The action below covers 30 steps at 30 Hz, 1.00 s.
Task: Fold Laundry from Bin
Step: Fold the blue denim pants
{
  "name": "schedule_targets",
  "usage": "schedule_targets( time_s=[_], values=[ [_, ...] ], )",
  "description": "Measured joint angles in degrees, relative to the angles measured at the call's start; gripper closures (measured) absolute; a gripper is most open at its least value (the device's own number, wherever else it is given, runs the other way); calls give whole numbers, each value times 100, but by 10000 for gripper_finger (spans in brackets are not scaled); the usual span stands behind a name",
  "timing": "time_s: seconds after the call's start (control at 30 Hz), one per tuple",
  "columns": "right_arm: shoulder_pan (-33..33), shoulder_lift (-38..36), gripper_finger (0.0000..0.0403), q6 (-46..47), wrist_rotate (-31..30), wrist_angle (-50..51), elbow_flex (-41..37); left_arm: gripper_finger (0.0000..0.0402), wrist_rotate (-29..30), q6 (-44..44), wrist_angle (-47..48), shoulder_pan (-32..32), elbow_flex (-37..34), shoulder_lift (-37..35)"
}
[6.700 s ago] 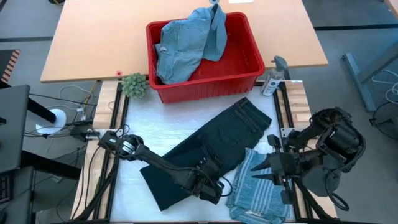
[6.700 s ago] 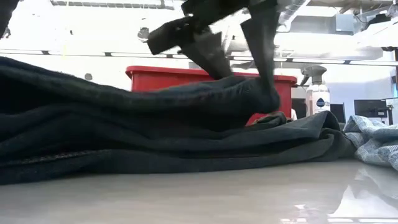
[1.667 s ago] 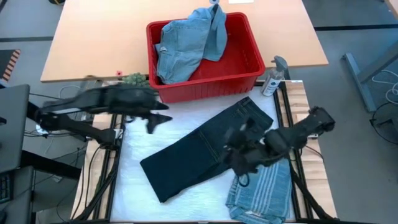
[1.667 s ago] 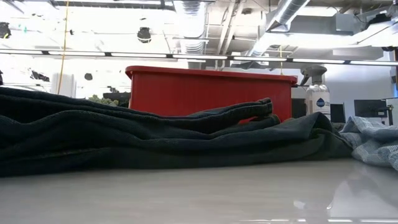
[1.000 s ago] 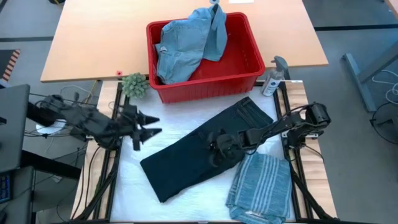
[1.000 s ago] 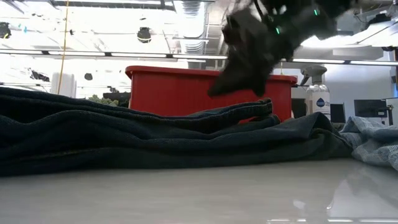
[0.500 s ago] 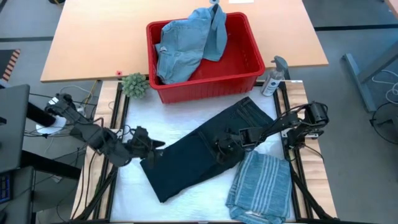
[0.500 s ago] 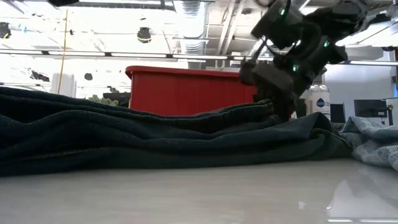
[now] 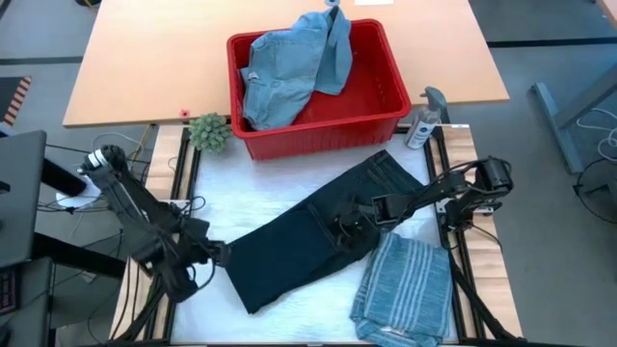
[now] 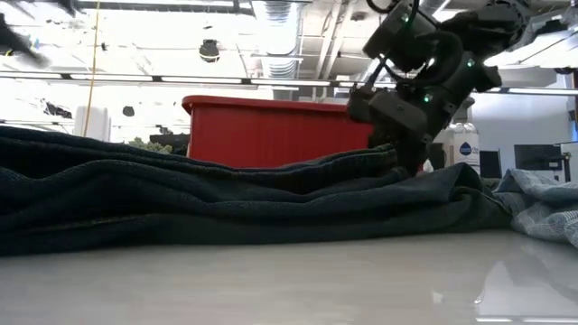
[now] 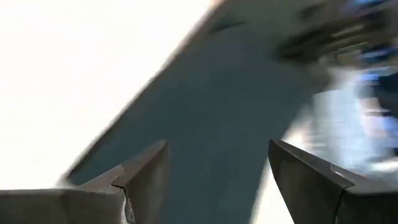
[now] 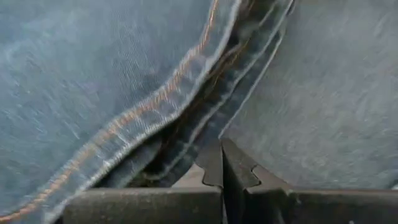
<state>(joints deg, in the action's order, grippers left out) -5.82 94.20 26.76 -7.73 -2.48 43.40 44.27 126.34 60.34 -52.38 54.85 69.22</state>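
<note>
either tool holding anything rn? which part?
Right tool is shut, down at the dark trousers' seamed edge mid-length; cloth pinched or not, can't tell. Left tool is open, empty.

Even, bright overhead light; ceiling lamps (image 10: 271, 41) blow out white in the low view, glaring off the glossy surface (image 10: 361, 280). The left wrist view is streaked with motion blur, its background overexposed

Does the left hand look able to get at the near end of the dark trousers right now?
Probably yes. The left hand is open, right beside the dark trousers at their lower-left end, with only bare table between them.
</note>
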Motion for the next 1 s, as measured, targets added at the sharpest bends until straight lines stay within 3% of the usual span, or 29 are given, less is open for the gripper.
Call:
schedule_targets(
  time_s=[0.1,0.17,0.33,0.5,0.57,0.7,0.83,1.0],
  values=[
    [32,-357,387,-25,-126,114,0,141,-402,734,319,-262,0,231],
    [35,-700,387,-23,-187,20,1,141,-278,965,259,-450,1,303],
    [23,-1133,387,-24,-308,-562,118,141,1249,739,-654,-715,87,680],
    [20,-902,387,-26,-296,-1694,146,141,2639,-391,-1682,-709,85,1536],
    [20,-712,387,-25,-203,-2058,146,142,2843,-508,-1840,-710,85,1899],
    [21,-180,387,-24,449,-2856,159,152,2541,-270,-1709,-713,85,2568],
    [15,572,387,-30,900,-3031,372,162,1722,-364,-1484,-696,79,3224],
    [76,1621,387,-18,1296,-3390,712,168,1228,-195,-1557,-612,79,4259]
  ],
)
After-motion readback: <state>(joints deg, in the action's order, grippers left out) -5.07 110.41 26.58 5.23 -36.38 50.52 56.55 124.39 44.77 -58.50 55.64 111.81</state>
